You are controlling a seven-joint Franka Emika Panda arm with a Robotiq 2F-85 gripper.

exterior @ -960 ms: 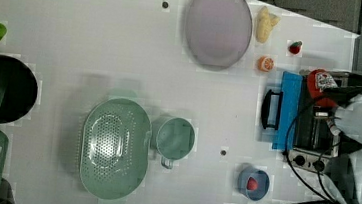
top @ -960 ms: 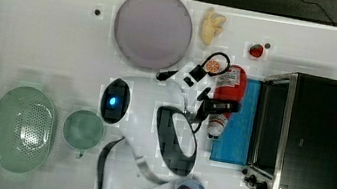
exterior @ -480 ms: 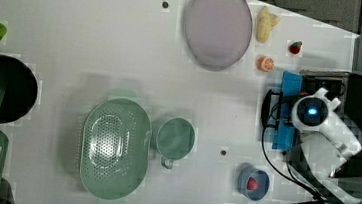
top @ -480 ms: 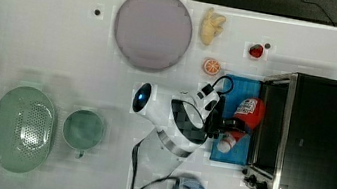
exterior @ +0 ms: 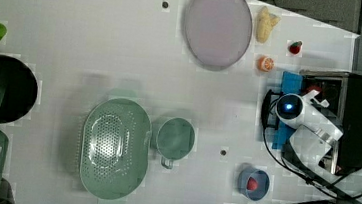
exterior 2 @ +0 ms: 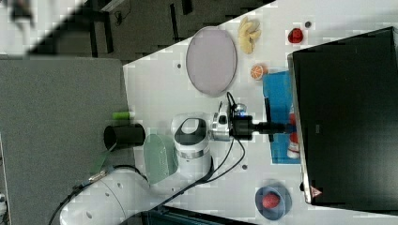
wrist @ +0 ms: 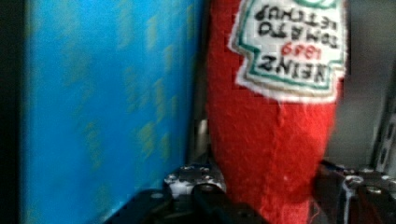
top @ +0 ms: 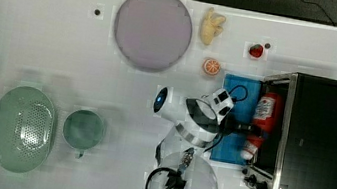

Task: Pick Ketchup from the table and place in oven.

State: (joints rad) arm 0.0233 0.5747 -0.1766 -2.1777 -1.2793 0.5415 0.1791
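Hand (top: 248,130) clenched on red squeeze ketchup bottle with white label (top: 265,114), held at mouth of black boxy toaster oven (top: 318,142), above its blue-faced open door (top: 238,85). Pick looks done; pushing inside and letting go remain

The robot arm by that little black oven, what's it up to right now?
The arm's gripper is clamped on the ketchup, a red bottle with a white label. It holds the bottle over the oven's open blue door, right at the mouth of the oven. The bottle is at the opening and not yet released inside.
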